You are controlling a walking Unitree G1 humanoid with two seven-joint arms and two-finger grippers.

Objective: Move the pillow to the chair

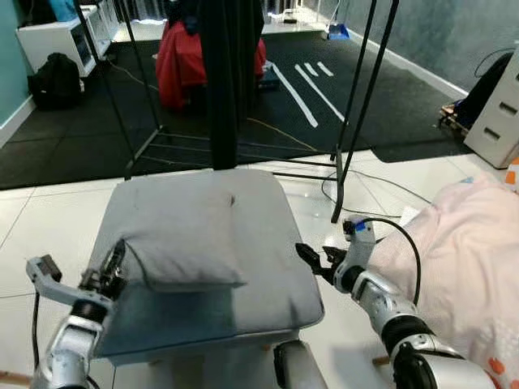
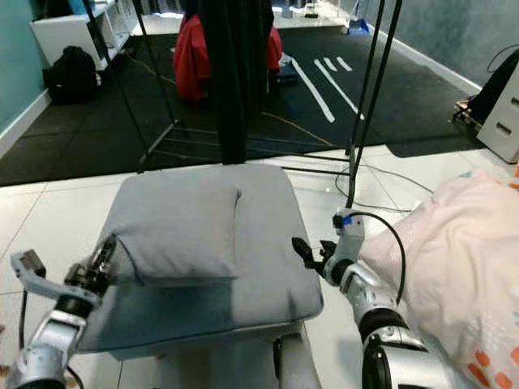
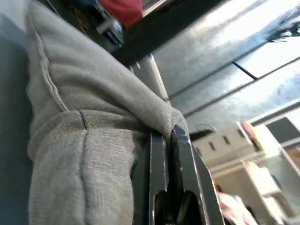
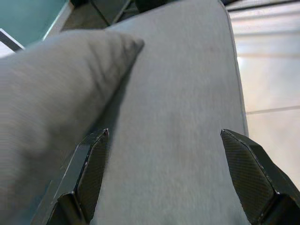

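Pillow [image 1: 182,235] is on the chair [image 1: 268,275]: grey woven fabric, soft and squarish, plump with rounded corners, tilted up by its near-left corner over the left half of the seat cushion. The cushion is the same matte grey cloth, a thick slab with rounded edges and a piped seam.

Left gripper [image 1: 113,263] is at the pillow's near-left corner. In the left wrist view its black fingers [image 3: 159,173] sit pressed nearly together with a fold of the coarse weave pinched between them, seam bunched just beside the tips. So it's clamped on the pillow corner.

Right gripper [image 1: 315,258] hovers at the right edge of the seat, touching nothing. The right wrist view shows two tapered black carbon-weave fingers [image 4: 91,173] spread wide, bare cushion between them, and the pillow's edge near the left one.

Behind the chair: a thin black metal stand [image 1: 357,105] with angled legs, dark mat [image 1: 81,138] with white stripes, and a red cloth heap [image 1: 182,61]. Glossy white tile floor [image 1: 32,227] lies under the chair. A pale pink, soft, rumpled blanket [image 1: 466,251] lies at right.
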